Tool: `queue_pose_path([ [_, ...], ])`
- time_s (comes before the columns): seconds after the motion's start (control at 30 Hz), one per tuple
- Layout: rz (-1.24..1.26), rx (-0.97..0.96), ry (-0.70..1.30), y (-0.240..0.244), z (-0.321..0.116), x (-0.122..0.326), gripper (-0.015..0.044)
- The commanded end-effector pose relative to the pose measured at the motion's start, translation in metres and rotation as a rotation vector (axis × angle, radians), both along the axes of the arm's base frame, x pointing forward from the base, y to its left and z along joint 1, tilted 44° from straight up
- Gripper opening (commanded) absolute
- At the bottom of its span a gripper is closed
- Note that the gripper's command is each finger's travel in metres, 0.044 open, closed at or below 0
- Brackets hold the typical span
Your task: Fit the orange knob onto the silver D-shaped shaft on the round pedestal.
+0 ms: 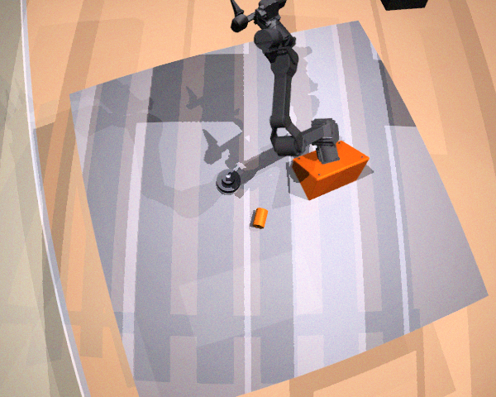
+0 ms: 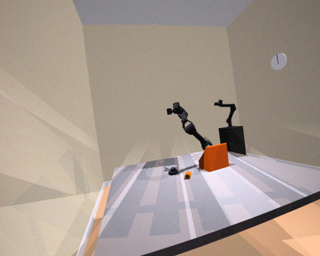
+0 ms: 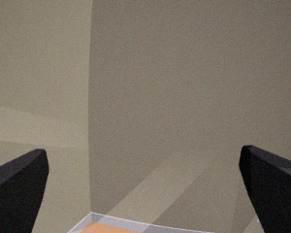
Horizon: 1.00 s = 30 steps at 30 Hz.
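Observation:
The orange knob lies on its side on the table. Its end with the dark hole faces the exterior view; the hole's flat side is too small to make out. The round dark pedestal stands beside it, further back and to the left in the top and exterior views. The silver shaft stands upright at its centre; its flat side cannot be made out. My gripper is open and empty, raised high above the table and well away from knob and pedestal. The wrist view shows neither of them.
The orange wedge-shaped base of my arm stands on the table, right of the knob and pedestal. A second dark arm on a black stand is in the background. Walls fill most of the wrist view.

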<state>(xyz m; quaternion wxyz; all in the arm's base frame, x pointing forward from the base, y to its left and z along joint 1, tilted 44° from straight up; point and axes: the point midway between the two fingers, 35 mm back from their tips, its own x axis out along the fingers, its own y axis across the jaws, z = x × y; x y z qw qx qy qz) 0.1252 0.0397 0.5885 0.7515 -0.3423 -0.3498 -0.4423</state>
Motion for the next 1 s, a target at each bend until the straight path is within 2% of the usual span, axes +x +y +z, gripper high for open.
queue_pose_path([
  [0.0, 0.006, 0.005, -0.006, -0.001, 0.001, -0.002, 0.0426],
  [0.23, 0.204, 0.239, -0.202, -0.075, 0.012, -0.067, 0.0440],
  [0.43, 0.317, 0.515, -0.269, -0.165, -0.011, -0.073, 0.0440],
  [0.63, 0.407, 0.822, -0.223, -0.240, -0.056, -0.027, 0.0440],
  [0.77, 0.520, 0.994, -0.116, -0.259, -0.091, 0.027, 0.0440],
  [0.97, 0.534, 1.233, 0.087, -0.271, -0.155, 0.104, 0.0440],
])
